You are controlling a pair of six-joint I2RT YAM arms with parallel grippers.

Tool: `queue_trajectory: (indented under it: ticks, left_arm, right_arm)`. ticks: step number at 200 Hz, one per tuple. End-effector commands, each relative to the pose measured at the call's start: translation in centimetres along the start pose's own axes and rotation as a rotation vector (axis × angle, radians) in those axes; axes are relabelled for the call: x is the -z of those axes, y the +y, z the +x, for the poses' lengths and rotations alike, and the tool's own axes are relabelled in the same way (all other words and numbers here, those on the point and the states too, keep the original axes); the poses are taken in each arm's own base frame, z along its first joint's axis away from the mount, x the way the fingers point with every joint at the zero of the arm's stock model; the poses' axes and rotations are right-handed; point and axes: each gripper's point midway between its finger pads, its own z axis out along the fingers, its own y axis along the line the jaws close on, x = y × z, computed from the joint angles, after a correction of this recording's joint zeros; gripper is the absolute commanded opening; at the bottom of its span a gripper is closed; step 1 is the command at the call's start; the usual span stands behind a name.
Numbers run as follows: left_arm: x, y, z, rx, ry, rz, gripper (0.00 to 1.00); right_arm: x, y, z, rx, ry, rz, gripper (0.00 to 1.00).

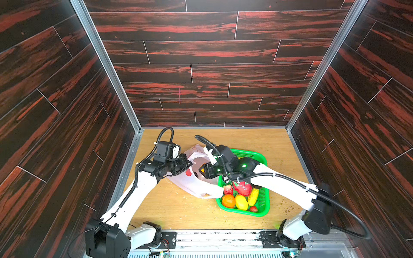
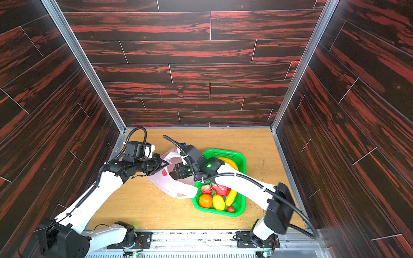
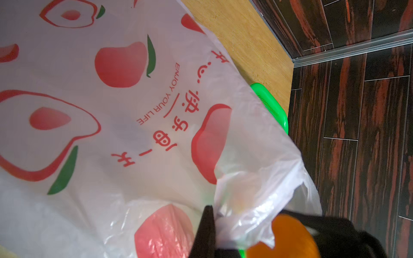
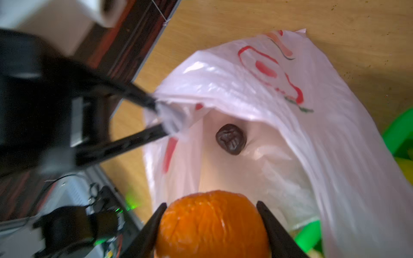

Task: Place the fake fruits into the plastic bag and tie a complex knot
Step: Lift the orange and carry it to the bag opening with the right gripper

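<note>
**Wooden counter: orange held at the open bag mouth**

Dark, red-streaked plank walls close in a light wooden counter (image 1: 169, 207). Left of centre on it lies the thin, translucent whitish-pink plastic bag (image 1: 194, 185), printed with red peaches and red text. Its near right corner touches the left rim of a green perforated plastic basket (image 1: 266, 201).

From the left, the left end effector (image 1: 190, 164) is closed on the bag's rim. In the right wrist view its black fingers (image 4: 143, 100) pinch a bunch of film, and the mouth stands lifted open. The right end effector (image 4: 211, 203) reaches in from the right, across the far half of the basket. Its jaws stand part open, clamped on either side of a glossy round orange toy fruit (image 4: 212, 225), which sits just at the bag's opening, above the film.

Deep inside the bag rests one wrinkled, dark purple-brown round fruit (image 4: 230, 139).

The near half of the basket holds a second orange (image 1: 228, 200), a yellow lemon (image 1: 241, 202) and a yellow banana (image 1: 253, 196). A red-pink dragon fruit (image 1: 242, 187), a red apple (image 1: 228, 189) and a smaller strawberry (image 1: 253, 208) lie there too, packed close together.
</note>
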Motion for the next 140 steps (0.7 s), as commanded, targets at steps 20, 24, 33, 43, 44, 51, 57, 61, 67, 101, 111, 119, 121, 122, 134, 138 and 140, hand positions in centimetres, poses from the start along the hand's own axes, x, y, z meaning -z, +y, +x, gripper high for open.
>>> queue_trajectory:
  ticks: [20,24,33,43,44,51,57,61,67,101,111,119,121,122,134,138,140]
  left_arm:
    - [1.5,-0.1,0.3,-0.015,-0.018,-0.022,0.0]
    - [1.6,0.0,0.3,-0.017,-0.022,-0.033,0.0]
    - [1.8,0.3,0.2,-0.019,-0.032,-0.051,0.0]
    - [1.8,0.3,0.2,-0.022,-0.035,-0.052,0.0]
    - [1.8,0.3,0.2,-0.021,-0.035,-0.051,0.0]
    - [1.8,0.2,0.3,-0.02,-0.032,-0.044,0.0]
    - [1.7,0.1,0.3,-0.018,-0.029,-0.038,0.0]
    - [1.7,0.0,0.4,-0.018,-0.024,-0.033,0.0]
    - [1.6,0.0,0.4,-0.014,-0.019,-0.03,0.0]
    - [1.2,-0.1,0.4,0.001,-0.014,-0.013,0.0]
    - [1.1,0.0,0.5,0.005,-0.01,-0.014,0.0]
    - [1.0,0.0,0.5,0.006,-0.009,-0.014,0.0]
    - [1.0,0.1,0.5,0.006,-0.009,-0.016,0.0]
    - [1.0,0.1,0.5,0.007,-0.009,-0.017,0.0]
    - [0.9,0.1,0.5,0.007,-0.007,-0.016,0.0]
    - [0.9,0.1,0.5,0.01,-0.004,-0.018,0.0]
    - [0.9,0.1,0.5,0.01,-0.004,-0.018,0.0]
  right_arm:
    - [-3.5,-1.0,-1.2,0.03,-0.056,0.071,0.44]
    - [-3.8,-1.1,-1.2,0.033,-0.057,0.076,0.45]
    - [-4.4,-1.5,-1.2,0.035,-0.062,0.094,0.46]
    - [-5.0,-1.8,-1.4,0.039,-0.074,0.105,0.47]
    - [-5.1,-1.8,-1.4,0.039,-0.075,0.105,0.47]
    - [-5.5,-2.0,-1.6,0.038,-0.081,0.108,0.47]
    - [-5.7,-2.0,-1.8,0.035,-0.091,0.105,0.48]
    - [-6.0,-2.1,-1.9,0.033,-0.094,0.101,0.48]
    - [-6.3,-2.2,-2.0,0.026,-0.1,0.094,0.48]
    - [-7.8,-1.8,-2.6,0.015,-0.117,0.037,0.48]
    - [-8.0,-1.6,-2.6,0.015,-0.113,0.029,0.48]
    - [-8.3,-1.6,-2.6,0.016,-0.109,0.024,0.5]
    - [-8.3,-1.5,-2.6,0.017,-0.11,0.022,0.5]
    - [-8.3,-1.5,-2.6,0.016,-0.109,0.022,0.5]
    - [-8.6,-1.5,-2.6,0.019,-0.106,0.019,0.53]
    - [-8.7,-1.4,-2.5,0.019,-0.104,0.017,0.54]
    - [-8.8,-1.5,-2.5,0.021,-0.104,0.018,0.54]
